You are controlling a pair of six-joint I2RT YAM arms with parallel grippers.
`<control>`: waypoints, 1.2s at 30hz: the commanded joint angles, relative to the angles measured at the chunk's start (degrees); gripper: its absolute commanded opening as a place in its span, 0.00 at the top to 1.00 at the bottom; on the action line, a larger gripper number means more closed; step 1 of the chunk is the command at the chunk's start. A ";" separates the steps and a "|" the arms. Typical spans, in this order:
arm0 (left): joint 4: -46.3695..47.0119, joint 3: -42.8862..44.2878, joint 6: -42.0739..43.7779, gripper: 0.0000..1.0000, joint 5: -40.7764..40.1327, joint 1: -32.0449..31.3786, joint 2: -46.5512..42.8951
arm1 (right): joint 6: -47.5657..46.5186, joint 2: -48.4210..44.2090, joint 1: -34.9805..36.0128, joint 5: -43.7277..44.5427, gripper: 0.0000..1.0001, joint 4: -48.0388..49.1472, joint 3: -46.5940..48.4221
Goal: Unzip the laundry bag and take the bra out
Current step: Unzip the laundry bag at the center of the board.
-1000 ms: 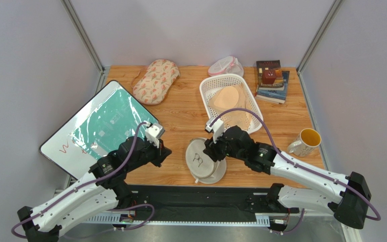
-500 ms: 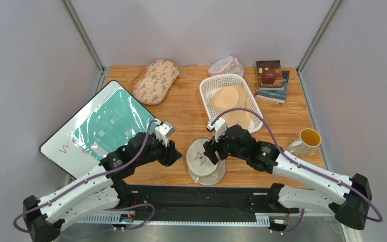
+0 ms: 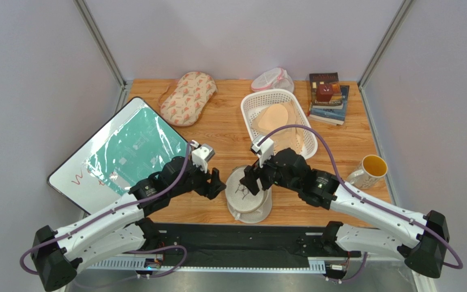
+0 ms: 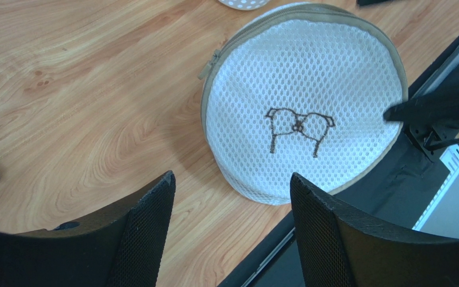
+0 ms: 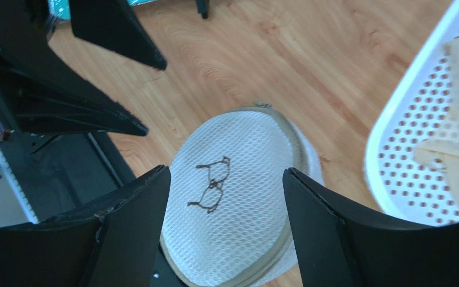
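Note:
The laundry bag (image 3: 246, 194) is a round white mesh bag with a tan zip band and a black bra icon. It lies at the table's near edge, slightly over the black rail, and its zip looks shut. The zip pull (image 4: 209, 64) points to the bag's left. My left gripper (image 3: 216, 185) hovers open just left of the bag (image 4: 301, 101), nothing between its fingers (image 4: 148, 221). My right gripper (image 5: 226, 173) hangs open above the bag (image 5: 238, 209), holding nothing. The bra is in view.
A white basket (image 3: 251, 103) holding a pale peach bra stands behind the bag. An oval patterned bag (image 3: 188, 97), a small pink-trimmed mesh bag (image 3: 271, 79), stacked books (image 3: 327, 97), a mug (image 3: 370, 170) and a whiteboard (image 3: 120, 152) sit around.
My left gripper has moved right to the bag's left side and opened from shut. My right gripper has opened wider and risen slightly over the bag.

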 commanded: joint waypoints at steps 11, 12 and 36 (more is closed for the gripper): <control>11.50 -1.00 -0.36 0.21 6.11 5.97 -0.64 | 18.72 1.81 0.44 -7.41 0.27 13.42 -17.53; 12.64 -1.70 -0.37 0.21 7.85 6.40 -0.47 | 19.42 1.81 0.53 -7.32 0.28 13.68 -18.06; 23.91 -2.50 -7.49 0.19 19.30 8.61 18.85 | 18.28 -5.23 -3.60 6.40 0.14 -4.60 -8.66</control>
